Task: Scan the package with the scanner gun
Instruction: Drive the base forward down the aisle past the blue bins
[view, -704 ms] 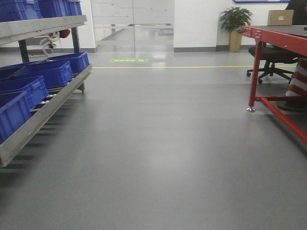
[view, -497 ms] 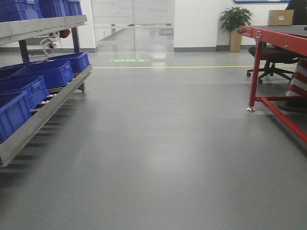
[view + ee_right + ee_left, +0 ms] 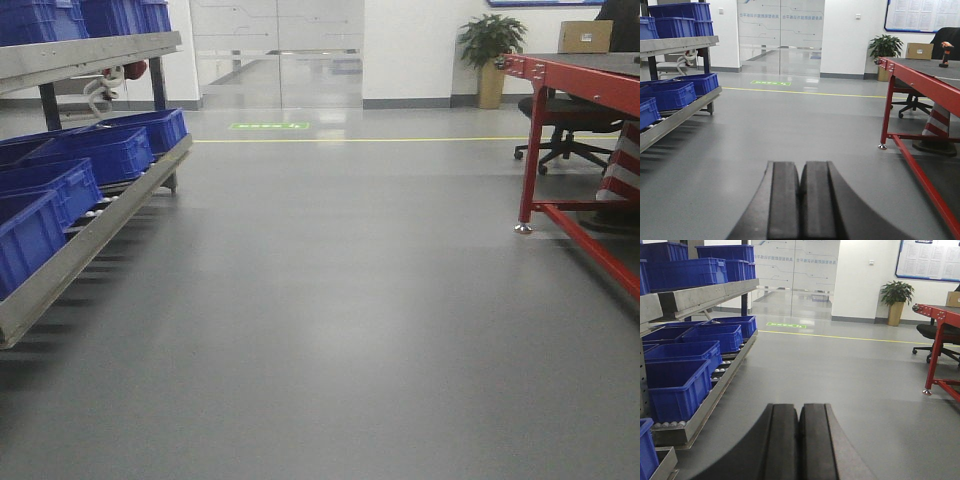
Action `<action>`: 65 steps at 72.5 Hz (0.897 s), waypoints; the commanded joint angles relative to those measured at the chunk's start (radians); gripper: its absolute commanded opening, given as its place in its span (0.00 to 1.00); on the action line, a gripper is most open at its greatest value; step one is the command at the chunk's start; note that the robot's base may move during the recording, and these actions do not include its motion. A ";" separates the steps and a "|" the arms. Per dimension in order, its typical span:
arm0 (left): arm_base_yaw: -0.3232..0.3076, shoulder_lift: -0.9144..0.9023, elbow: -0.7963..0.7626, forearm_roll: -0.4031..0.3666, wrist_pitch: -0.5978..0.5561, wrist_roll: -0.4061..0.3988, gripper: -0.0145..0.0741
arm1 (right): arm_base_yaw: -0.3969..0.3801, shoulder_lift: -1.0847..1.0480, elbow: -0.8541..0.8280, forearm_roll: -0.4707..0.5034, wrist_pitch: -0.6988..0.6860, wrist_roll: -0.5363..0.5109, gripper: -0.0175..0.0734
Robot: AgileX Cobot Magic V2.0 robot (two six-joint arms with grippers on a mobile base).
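Observation:
The scanner gun (image 3: pixel 945 53) stands upright, orange and black, on the far end of the red table (image 3: pixel 920 80) at the right, small and distant. Beside it, to the left, is a brown cardboard box (image 3: pixel 919 50), also seen in the front view (image 3: pixel 585 36); it is too far away to tell if it is the package. My left gripper (image 3: pixel 799 410) is shut with nothing in it, pointing level ahead, well above the grey floor. My right gripper (image 3: pixel 801 167) is likewise shut and empty. Both are far from the table top.
A roller rack with blue bins (image 3: pixel 60 180) runs along the left. The red table's legs and low bar (image 3: pixel 590 235) line the right, with a striped cone (image 3: pixel 935 130) and office chair (image 3: pixel 560 125) under it. A potted plant (image 3: pixel 490 45) and glass doors (image 3: pixel 280 50) stand at the back.

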State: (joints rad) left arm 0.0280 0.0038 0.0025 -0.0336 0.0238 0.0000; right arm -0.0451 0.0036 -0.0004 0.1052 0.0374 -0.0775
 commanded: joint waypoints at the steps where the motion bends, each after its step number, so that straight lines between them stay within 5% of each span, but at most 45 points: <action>1: 0.000 -0.004 -0.002 -0.006 -0.015 -0.005 0.04 | -0.005 -0.004 0.000 0.002 -0.020 0.000 0.02; 65: 0.002 -0.004 -0.002 -0.006 -0.024 -0.005 0.04 | -0.005 -0.004 0.000 0.002 -0.020 0.000 0.02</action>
State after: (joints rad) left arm 0.0280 0.0038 0.0025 -0.0336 0.0202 0.0000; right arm -0.0451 0.0036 -0.0004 0.1069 0.0374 -0.0775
